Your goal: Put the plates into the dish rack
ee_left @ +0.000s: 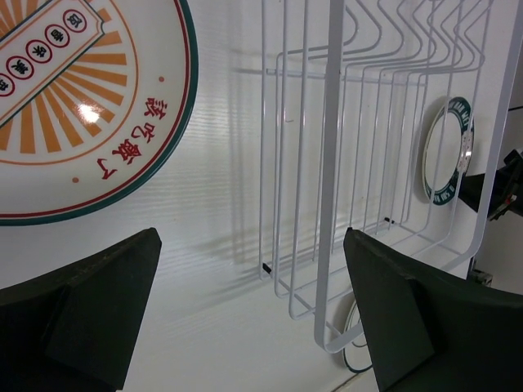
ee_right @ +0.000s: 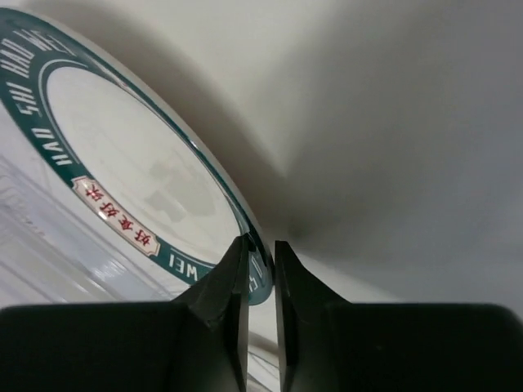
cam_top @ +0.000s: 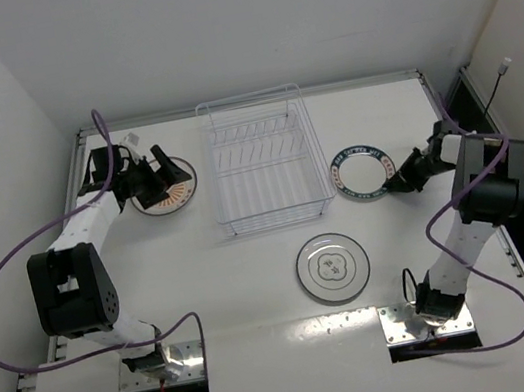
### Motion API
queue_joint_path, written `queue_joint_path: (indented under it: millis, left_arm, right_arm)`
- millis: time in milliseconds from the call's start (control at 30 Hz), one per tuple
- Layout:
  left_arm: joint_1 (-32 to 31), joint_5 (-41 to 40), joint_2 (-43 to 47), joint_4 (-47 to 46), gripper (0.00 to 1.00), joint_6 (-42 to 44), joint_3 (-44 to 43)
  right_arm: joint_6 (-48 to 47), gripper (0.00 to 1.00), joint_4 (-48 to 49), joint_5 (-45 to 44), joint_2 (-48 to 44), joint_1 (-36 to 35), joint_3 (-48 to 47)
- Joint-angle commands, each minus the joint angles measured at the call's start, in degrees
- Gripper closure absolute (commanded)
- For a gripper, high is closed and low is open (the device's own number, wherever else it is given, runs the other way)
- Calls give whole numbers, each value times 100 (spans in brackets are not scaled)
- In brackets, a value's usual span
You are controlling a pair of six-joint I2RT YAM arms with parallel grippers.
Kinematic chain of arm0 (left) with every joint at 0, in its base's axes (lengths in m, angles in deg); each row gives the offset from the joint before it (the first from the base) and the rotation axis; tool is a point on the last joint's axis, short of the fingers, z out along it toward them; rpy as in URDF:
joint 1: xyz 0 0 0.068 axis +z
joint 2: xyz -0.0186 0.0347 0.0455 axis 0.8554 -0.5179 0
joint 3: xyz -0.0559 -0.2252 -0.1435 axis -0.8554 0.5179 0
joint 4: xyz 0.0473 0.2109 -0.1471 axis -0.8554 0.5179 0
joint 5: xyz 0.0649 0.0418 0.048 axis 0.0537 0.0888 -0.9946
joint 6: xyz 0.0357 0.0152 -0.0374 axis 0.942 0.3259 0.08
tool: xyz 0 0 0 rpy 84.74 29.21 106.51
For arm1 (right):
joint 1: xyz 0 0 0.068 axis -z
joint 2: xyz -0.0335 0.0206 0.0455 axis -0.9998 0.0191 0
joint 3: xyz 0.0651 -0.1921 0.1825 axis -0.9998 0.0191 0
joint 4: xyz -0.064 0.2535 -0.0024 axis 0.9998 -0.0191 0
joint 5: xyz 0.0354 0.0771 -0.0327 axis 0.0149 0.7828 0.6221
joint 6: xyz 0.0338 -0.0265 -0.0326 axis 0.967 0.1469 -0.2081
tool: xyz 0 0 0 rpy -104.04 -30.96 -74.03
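The orange sunburst plate [cam_top: 169, 196] lies flat left of the dish rack [cam_top: 264, 160]. My left gripper [cam_top: 158, 171] hovers over its far edge, open and empty. In the left wrist view the plate [ee_left: 73, 106] is at upper left, the rack [ee_left: 331, 163] is ahead, and the gripper [ee_left: 249, 318] has its jaws wide apart. The teal-rimmed plate [cam_top: 360, 174] lies right of the rack. My right gripper [cam_top: 393, 178] is shut on its right rim. In the right wrist view the fingers [ee_right: 260, 253] pinch the rim of this plate [ee_right: 122, 163]. The grey-motif plate [cam_top: 332, 267] lies in front of the rack.
White walls enclose the table on the left, back and right. The rack stands empty at the centre back. Purple cables [cam_top: 11, 271] loop beside both arms. Both arm bases [cam_top: 159, 361] sit at the near edge.
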State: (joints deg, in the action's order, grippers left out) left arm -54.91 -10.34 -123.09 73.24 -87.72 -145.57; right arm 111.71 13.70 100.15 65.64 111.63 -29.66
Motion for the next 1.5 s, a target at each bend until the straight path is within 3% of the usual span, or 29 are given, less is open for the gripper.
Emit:
queue_joint_path:
  millis: [0, 33, 167, 300, 567, 1000, 1467]
  left_arm:
    - [76, 82, 59, -9, 6, 156, -149]
    - [76, 82, 59, -9, 6, 156, -149]
    - [128, 82, 112, 44, 6, 156, -149]
    - [128, 82, 164, 44, 6, 156, -35]
    - [128, 135, 164, 44, 6, 209, 18]
    - [128, 135, -20, 96, 6, 209, -95]
    - [234, 135, -187, 202, 6, 262, -158]
  right_arm:
    - [126, 95, 182, 18, 252, -66, -386]
    - [126, 99, 112, 19, 305, -118, -386]
    - [3, 100, -29, -34, 16, -119, -518]
    - [3, 100, -82, -278, -871, -189, -877]
    - [-498, 100, -784, -1588, -1629, -1164, -3153]
    - [-1640, 100, -1724, -3645, -223, -3070, -5649]
    - [-1834, 100, -1892, -4990, 647, -3907, -5853]
